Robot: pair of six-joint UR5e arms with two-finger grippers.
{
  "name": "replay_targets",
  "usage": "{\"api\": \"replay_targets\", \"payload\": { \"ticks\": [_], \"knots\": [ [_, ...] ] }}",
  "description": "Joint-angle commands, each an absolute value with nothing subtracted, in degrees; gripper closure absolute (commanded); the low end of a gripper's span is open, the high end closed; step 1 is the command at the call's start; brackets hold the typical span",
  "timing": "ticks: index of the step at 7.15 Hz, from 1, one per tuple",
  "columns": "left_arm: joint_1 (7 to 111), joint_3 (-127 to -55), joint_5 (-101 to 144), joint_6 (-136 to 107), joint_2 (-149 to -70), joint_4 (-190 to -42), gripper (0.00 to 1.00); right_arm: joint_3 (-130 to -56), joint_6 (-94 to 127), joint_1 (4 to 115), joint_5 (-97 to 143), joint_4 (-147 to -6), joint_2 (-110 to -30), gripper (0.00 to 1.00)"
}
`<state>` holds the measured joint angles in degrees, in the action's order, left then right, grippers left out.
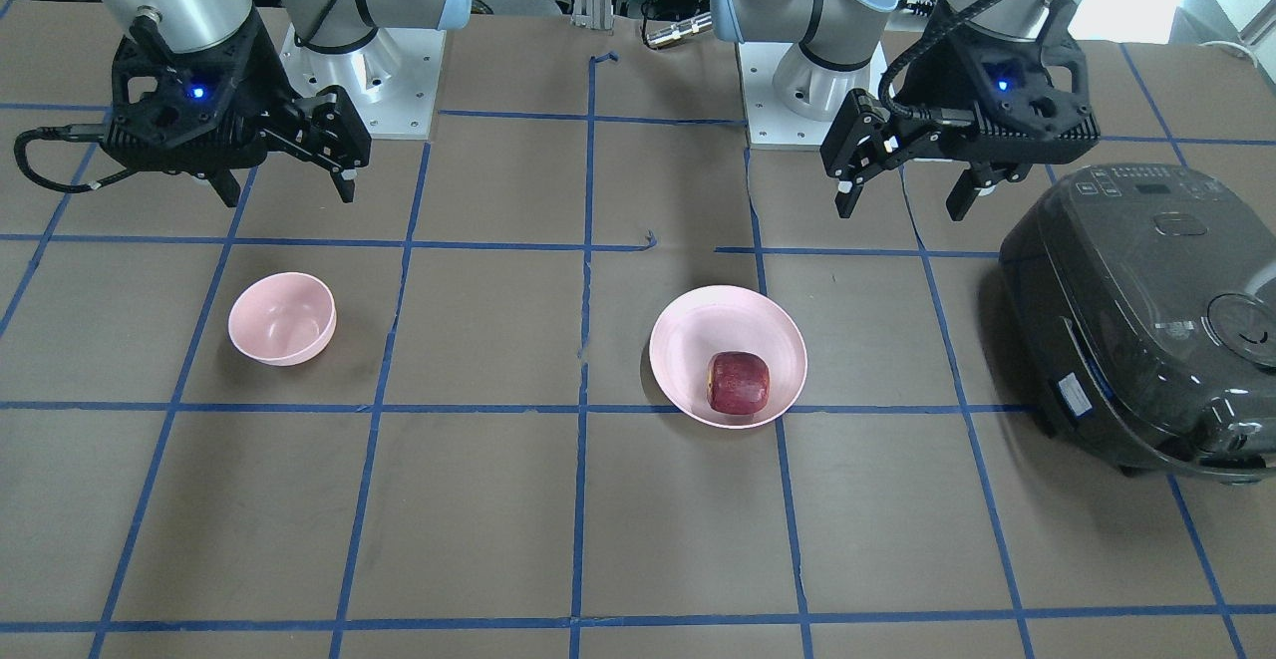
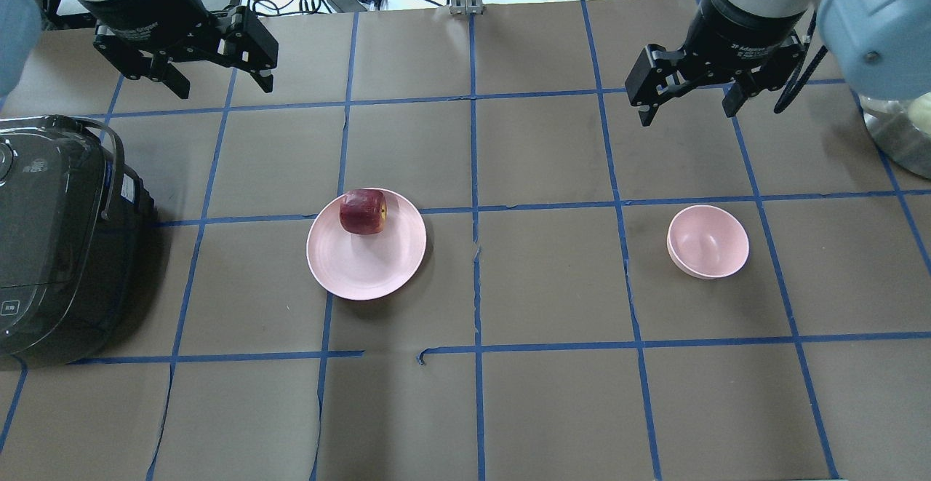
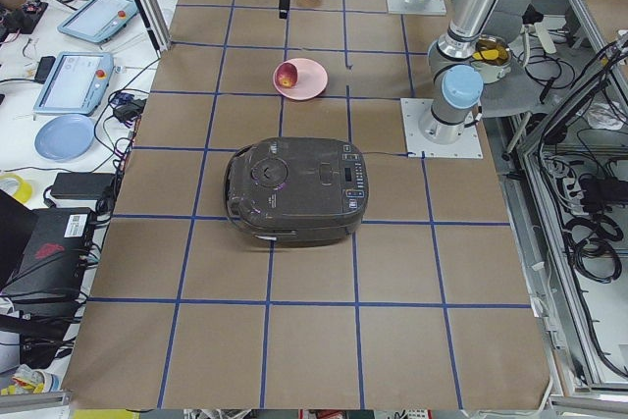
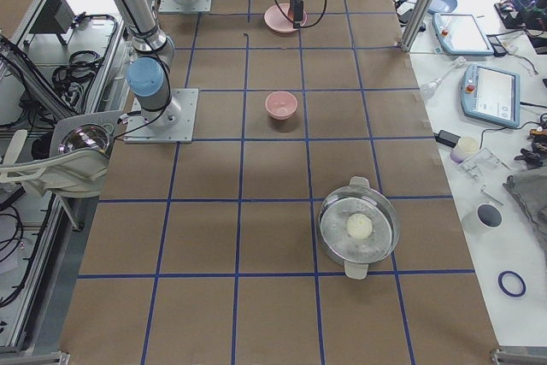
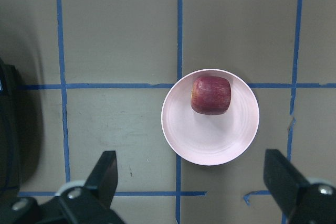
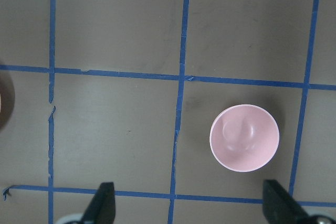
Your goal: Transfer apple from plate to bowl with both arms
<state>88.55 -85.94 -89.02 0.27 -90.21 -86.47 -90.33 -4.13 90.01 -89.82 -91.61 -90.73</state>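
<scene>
The dark red apple point(image 1: 739, 382) lies on the far side of the wide pink plate point(image 1: 688, 330); it also shows from overhead point(image 2: 363, 212) and in the left wrist view point(image 5: 210, 94). The small deep pink bowl point(image 1: 282, 318) stands empty on the robot's right side, and shows in the right wrist view point(image 6: 244, 137). My left gripper point(image 1: 902, 208) hangs open and empty high above the table, behind the plate point(image 5: 210, 145). My right gripper point(image 1: 289, 192) hangs open and empty high above the table, behind the bowl point(image 2: 708, 241).
A dark grey rice cooker point(image 1: 1146, 320) stands to the left of the plate, from the robot's side, close to the left arm. A metal pot point(image 4: 359, 228) holding a white ball stands at the table's right end. Blue tape lines grid the brown table.
</scene>
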Motion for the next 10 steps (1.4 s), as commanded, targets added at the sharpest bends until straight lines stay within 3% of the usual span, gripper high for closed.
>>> {"api": "replay_targets", "payload": {
  "ticks": [1, 10],
  "knots": [
    [88.4, -86.0, -88.9, 0.3, -90.2, -86.5, 0.0, -90.4, -4.1, 89.9, -89.9, -91.6, -90.7, 0.0],
    [88.6, -86.4, -88.2, 0.2, -90.2, -86.3, 0.0, -90.1, -4.1, 90.1, -89.8, -91.7, -90.7, 0.0]
  ]
}}
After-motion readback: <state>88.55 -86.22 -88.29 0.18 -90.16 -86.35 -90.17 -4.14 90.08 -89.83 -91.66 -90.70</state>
